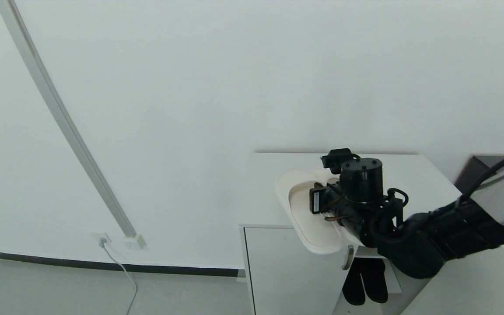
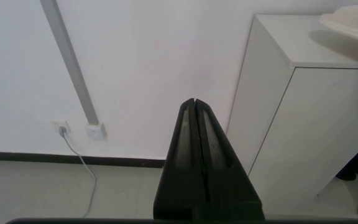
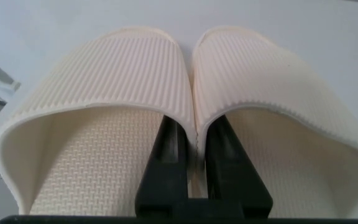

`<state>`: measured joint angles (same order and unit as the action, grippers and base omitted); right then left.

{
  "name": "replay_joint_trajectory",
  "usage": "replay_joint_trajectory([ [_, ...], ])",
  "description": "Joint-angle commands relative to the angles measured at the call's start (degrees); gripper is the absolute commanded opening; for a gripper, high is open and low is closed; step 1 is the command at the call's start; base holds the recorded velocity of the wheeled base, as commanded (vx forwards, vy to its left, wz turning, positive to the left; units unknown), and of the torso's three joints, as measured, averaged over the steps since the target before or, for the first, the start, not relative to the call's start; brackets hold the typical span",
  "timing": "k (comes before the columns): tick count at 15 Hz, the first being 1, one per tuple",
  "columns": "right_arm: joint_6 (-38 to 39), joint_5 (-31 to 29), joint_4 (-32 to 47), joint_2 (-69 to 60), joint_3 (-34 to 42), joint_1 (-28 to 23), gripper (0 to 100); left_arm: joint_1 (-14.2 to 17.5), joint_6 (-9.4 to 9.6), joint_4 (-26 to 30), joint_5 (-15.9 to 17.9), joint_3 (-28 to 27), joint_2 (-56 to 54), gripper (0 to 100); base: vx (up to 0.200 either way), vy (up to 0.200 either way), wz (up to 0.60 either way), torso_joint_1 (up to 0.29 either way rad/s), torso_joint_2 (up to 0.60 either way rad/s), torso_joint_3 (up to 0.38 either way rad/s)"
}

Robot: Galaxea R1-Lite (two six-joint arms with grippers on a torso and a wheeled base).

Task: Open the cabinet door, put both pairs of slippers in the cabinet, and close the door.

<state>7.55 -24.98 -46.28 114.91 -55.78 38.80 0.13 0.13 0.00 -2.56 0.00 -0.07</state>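
The top slippers (image 1: 311,221) are held side by side just above the cabinet (image 1: 414,175), overhanging its front edge, one finger of the right gripper (image 3: 190,149) inside each. The lower slippers (image 1: 365,280) sit inside the cabinet at 6 o'clock from that pair, right of the door (image 1: 291,271). A socket (image 1: 102,240) is on the wall at the cabinet's 9 o'clock.

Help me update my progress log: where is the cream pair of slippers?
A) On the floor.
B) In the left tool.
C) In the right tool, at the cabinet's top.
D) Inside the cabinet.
C: the right tool pinches the cream slippers together at the top of the cabinet; the left tool is shut on nothing.
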Motion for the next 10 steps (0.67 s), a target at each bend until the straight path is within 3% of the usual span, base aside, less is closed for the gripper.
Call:
replay_joint_trajectory([
  [1, 0.1, -0.2, -2.4, -7.8, 8.3, 3.0, 0, 0.0, -0.05, 0.0, 0.0, 0.0, 0.1, 0, 0.0, 0.0, 0.0, 0.0, 0.0, 0.0],
  [9, 0.3, -0.3, -2.5, -8.5, 9.7, 4.9, 0, 0.0, -0.05, 0.0, 0.1, 0.0, 0.1, 0, 0.0, 0.0, 0.0, 0.0, 0.0, 0.0],
  [10, 0.3, -0.3, -2.5, -8.4, 9.7, 4.9, 0, 0.0, -0.05, 0.0, 0.1, 0.0, 0.1, 0, -0.2, 0.0, 0.0, 0.002, 0.0, 0.007],
])
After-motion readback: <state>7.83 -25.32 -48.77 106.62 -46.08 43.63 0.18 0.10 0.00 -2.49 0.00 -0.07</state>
